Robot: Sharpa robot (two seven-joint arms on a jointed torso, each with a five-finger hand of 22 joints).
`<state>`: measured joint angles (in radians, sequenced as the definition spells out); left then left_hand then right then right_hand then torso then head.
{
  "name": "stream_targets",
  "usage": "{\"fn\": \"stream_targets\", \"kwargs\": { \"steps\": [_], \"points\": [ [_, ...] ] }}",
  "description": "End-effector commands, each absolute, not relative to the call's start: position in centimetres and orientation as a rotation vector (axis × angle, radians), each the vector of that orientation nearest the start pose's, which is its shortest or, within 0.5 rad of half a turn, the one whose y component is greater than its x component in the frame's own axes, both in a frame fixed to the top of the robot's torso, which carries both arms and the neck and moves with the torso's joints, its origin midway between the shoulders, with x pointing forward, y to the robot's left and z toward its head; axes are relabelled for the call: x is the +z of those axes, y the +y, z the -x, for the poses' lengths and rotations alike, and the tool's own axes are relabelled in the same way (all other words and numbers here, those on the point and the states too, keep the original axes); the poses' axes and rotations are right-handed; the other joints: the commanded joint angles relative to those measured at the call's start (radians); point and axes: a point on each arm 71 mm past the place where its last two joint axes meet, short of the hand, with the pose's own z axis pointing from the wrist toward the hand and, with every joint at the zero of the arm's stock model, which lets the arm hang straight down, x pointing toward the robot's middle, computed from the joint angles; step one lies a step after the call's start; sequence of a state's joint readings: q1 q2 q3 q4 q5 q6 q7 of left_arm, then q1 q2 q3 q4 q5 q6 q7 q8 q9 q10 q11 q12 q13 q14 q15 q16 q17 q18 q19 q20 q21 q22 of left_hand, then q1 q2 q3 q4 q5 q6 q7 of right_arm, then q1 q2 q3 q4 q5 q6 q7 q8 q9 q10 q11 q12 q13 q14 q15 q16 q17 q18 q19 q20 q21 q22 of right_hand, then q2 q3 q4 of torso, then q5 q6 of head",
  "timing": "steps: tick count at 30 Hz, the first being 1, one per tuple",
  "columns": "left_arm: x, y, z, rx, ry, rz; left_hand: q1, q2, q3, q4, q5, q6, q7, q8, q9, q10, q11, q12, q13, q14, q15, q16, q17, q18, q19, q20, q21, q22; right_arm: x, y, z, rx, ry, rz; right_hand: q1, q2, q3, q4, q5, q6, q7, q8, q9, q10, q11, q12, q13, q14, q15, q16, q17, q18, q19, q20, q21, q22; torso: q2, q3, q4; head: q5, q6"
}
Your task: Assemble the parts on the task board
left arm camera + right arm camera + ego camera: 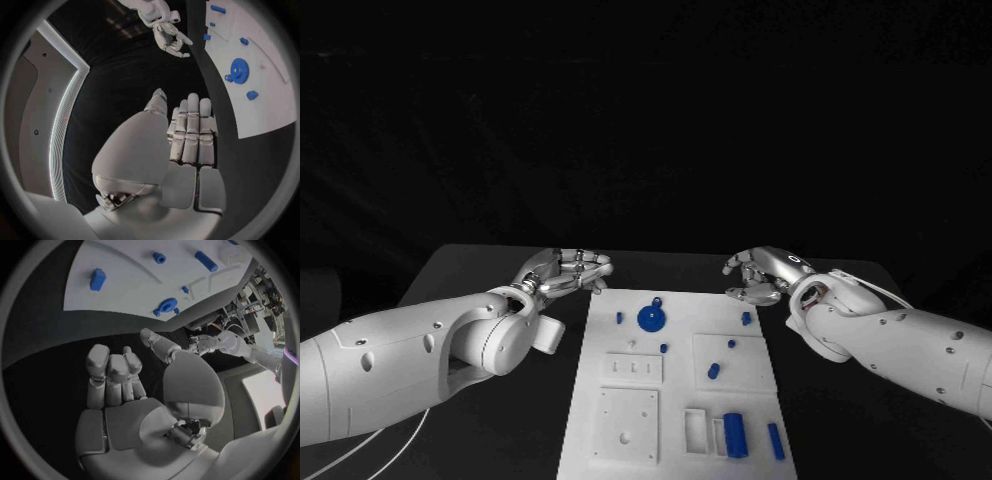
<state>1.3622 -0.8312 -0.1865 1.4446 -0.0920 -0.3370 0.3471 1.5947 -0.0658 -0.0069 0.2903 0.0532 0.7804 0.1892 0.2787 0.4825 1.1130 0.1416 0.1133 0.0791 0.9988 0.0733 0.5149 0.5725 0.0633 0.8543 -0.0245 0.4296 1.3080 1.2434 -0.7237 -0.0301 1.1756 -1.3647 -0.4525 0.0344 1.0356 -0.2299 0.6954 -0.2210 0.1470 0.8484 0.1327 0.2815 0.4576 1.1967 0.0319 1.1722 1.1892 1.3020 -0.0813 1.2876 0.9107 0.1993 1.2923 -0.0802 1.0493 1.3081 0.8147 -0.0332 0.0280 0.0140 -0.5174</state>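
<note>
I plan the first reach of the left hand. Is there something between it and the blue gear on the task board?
Nothing visible stands between them. The left hand is off the far left corner of the task board, holding nothing. The blue gear lies flat on the board's far part, with bare white plate and black table in between.

Robotics lab or test cell: matte black table (488,262) against black backdrop; flat white task board (620,365) with recessed slots lies beyond the fingertips; cluttered equipment with cables (253,295) shows at the edge of the right wrist view.
</note>
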Motion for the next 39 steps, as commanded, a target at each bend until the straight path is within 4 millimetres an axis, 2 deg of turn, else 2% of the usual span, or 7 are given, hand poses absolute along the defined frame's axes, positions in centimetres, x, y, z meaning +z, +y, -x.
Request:
{"fn": "stream_targets", "kwargs": {
  "steps": [1,4,10,14,19,34,39],
  "points": [
    [-15.4,22.8,-51.5,-1.400,1.471,0.925,-0.006,-0.004,0.006,0.000,-0.002,0.007,0.001,0.005,0.001,0.006,0.000,0.003,0.001,0.001,0.002,-0.005,0.001,0.013,-0.008,0.001,0.005,0.016,-17.0,-25.8,-55.5,0.701,1.515,-0.018,-0.009,0.011,-0.045,-0.012,-0.014,0.010,0.012,0.006,0.000,-0.011,-0.002,-0.001,-0.003,0.000,0.001,-0.004,0.002,0.063,-0.011,0.000,-0.003,0.015,-0.002,0.0090,-0.0074,-0.001,0.001],
    [-15.4,22.9,-51.5,-1.400,1.470,0.924,-0.006,-0.005,0.006,0.000,-0.002,0.007,0.001,0.005,0.002,0.006,0.000,0.003,0.001,0.001,0.002,-0.005,0.001,0.013,-0.008,0.001,0.005,0.016,-17.3,-27.1,-55.7,0.681,1.529,-0.023,-0.013,0.025,-0.097,-0.033,-0.001,0.011,0.010,0.005,-0.002,-0.018,-0.003,-0.003,-0.006,-0.002,0.000,-0.005,0.005,0.063,-0.020,0.000,-0.004,0.016,-0.001,0.0132,-0.0094,-0.004,0.002],
    [-15.5,22.8,-51.6,-1.401,1.470,0.923,-0.005,-0.006,0.006,-0.001,-0.002,0.007,0.001,0.005,0.001,0.006,-0.001,0.003,0.001,0.001,0.002,-0.005,0.002,0.013,-0.008,0.001,0.005,0.016,-19.5,-29.0,-56.0,0.648,1.570,-0.039,0.006,0.030,-0.135,-0.061,0.034,0.009,0.003,0.002,-0.006,-0.026,-0.010,-0.007,-0.012,-0.003,-0.006,-0.008,0.007,0.063,-0.028,0.003,-0.003,0.017,-0.001,0.0243,-0.0118,-0.012,0.001],
    [-15.5,22.8,-51.7,-1.400,1.471,0.923,-0.005,-0.006,0.006,-0.001,-0.002,0.007,0.001,0.004,0.001,0.005,-0.001,0.002,0.000,0.001,0.002,-0.006,0.002,0.013,-0.008,0.001,0.005,0.016,-20.8,-29.7,-56.0,0.633,1.594,-0.060,0.019,0.034,-0.145,-0.065,0.068,0.008,-0.002,0.001,-0.007,-0.032,-0.014,-0.013,-0.018,-0.004,-0.010,-0.011,0.008,0.063,-0.034,0.005,-0.004,0.017,-0.001,0.0266,-0.0096,-0.017,-0.003],
    [-15.6,22.9,-51.7,-1.400,1.471,0.924,-0.005,-0.006,0.006,0.000,-0.002,0.006,0.001,0.004,0.001,0.003,-0.001,0.001,0.000,0.001,0.002,-0.006,0.002,0.013,-0.008,0.001,0.005,0.016,-22.2,-30.1,-55.8,0.623,1.623,-0.070,0.037,0.039,-0.147,-0.066,0.110,0.007,-0.004,0.000,-0.009,-0.034,-0.016,-0.014,-0.020,-0.005,-0.012,-0.013,0.008,0.063,-0.037,0.007,-0.003,0.018,0.000,0.0320,-0.0084,-0.021,-0.005],
    [-15.6,22.9,-51.7,-1.399,1.473,0.925,-0.004,-0.006,0.005,0.000,-0.002,0.005,0.002,0.003,0.001,0.002,-0.001,0.000,-0.001,0.001,0.002,-0.007,0.003,0.013,-0.008,0.001,0.005,0.016,-23.9,-29.5,-55.4,0.637,1.660,-0.074,0.036,0.038,-0.172,-0.067,0.137,0.001,-0.008,-0.004,-0.012,-0.038,-0.020,-0.017,-0.023,-0.006,-0.016,-0.015,0.010,0.063,-0.042,0.010,-0.001,0.018,0.000,0.0265,-0.0087,-0.019,-0.015],
    [-15.6,22.9,-51.7,-1.400,1.474,0.925,-0.004,-0.005,0.005,0.000,-0.002,0.005,0.002,0.003,0.001,0.002,-0.001,-0.001,-0.001,0.001,0.002,-0.007,0.003,0.013,-0.008,0.001,0.005,0.016,-24.0,-29.2,-55.5,0.639,1.662,-0.075,0.041,0.053,-0.176,-0.066,0.123,0.003,-0.009,-0.002,-0.012,-0.036,-0.022,-0.014,-0.022,-0.006,-0.017,-0.016,0.012,0.063,-0.043,0.010,-0.001,0.018,-0.001,0.0259,-0.0079,-0.019,-0.018]
  ]
}}
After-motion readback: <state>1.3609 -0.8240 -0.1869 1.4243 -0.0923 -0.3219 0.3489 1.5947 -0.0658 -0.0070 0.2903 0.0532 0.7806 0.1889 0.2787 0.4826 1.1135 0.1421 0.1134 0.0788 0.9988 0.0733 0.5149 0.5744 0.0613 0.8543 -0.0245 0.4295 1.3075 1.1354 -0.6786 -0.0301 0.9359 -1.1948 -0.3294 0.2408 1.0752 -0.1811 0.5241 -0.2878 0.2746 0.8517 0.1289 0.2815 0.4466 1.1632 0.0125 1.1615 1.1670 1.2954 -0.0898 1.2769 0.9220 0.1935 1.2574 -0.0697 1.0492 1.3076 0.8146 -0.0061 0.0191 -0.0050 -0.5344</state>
